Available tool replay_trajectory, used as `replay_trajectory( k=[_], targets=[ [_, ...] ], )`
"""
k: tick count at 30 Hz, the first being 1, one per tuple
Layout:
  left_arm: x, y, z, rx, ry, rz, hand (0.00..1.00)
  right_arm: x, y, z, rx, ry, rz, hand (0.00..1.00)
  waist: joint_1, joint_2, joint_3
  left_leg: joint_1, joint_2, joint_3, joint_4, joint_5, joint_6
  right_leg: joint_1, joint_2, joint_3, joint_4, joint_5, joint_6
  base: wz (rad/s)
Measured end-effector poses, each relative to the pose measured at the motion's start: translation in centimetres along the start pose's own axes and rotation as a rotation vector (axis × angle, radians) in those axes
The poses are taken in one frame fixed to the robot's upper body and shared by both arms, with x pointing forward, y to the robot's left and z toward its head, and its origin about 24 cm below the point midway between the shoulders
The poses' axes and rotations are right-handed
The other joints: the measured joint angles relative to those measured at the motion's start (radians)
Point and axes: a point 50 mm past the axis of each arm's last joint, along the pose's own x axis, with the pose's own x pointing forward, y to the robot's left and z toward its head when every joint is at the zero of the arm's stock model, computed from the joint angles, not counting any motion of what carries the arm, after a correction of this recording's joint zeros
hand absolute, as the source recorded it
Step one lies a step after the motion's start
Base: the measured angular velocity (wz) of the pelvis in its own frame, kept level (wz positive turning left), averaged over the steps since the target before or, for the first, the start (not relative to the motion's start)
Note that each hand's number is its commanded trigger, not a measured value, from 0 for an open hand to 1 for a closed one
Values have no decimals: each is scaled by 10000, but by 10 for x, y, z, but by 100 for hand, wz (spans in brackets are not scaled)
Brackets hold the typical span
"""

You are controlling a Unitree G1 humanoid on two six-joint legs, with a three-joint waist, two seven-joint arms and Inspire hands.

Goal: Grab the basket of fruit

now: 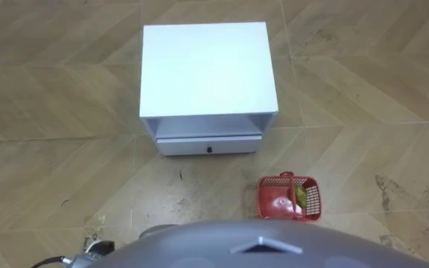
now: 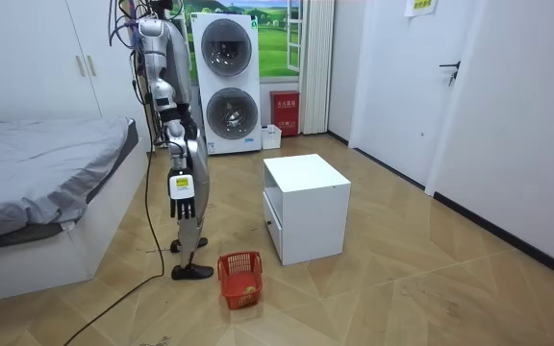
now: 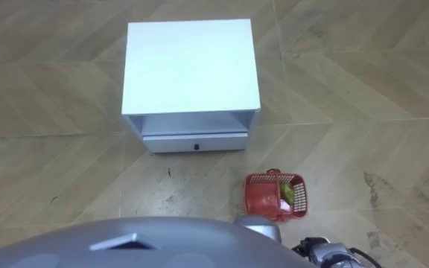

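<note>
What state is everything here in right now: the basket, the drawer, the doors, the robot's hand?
Fruit basket: upright on the floor, fruit inside, not held.
Nightstand drawer: shut.
Right hand: open, hanging at the robot's side.
Washer doors: both shut.
Room door: shut.

the fruit basket looks like red plastic, an open lattice with a slight gloss. the cabinet is white, smooth and matt, perhaps laminated board. the floor is wood-grain herringbone with a soft sheen, scuffed and smudged near the basket. the bed is covered in grey matt cloth.
</note>
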Motion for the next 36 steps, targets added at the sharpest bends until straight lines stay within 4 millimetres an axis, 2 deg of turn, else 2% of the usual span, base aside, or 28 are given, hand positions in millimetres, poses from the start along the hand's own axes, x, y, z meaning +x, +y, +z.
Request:
replay_trajectory(
  k=[8, 20, 22, 27, 33, 36],
  targets=[
    [0, 1, 4, 189, -16, 109, 0, -1, 0, 6, -223, -312, -30, 0, 1, -134, 2, -38, -3, -4, 0, -4, -2, 12, 5, -28, -116, 2, -2, 0],
    [-1, 4, 9, 159, -140, 543, 0, -1, -1, 8, -189, -447, -92, 0, -9, -69, -15, 88, -5, -11, -21, -5, -5, 168, 6, -20, -168, 1, -2, 0],
    [0, 3, 7, 174, -117, 519, 0, -1, 0, 6, -194, -432, -81, 0, -13, -86, 12, 156, -6, -13, -21, -5, -5, 235, 5, -22, -168, 1, -2, 0],
    [0, -2, 5, 168, -98, 383, 0, -1, 1, 1, -195, -375, -64, 0, -36, -43, 20, 196, -18, -101, -19, -7, -3, 301, -7, -77, -157, 0, 0, 3],
    [0, -5, 2, 198, -99, 147, 0, -1, 1, 0, -203, -341, -109, 0, -31, -15, 12, -65, -30, -134, 48, -22, -6, -24, -55, -70, -34, -17, -12, 0],
    [0, -3, 4, 185, -163, 128, 0, -1, 0, 2, -136, -428, -209, 0, -73, -29, -2, -318, -100, -119, 229, -20, 4, -340, -185, -20, 313, -124, 15, 0]
  ],
)
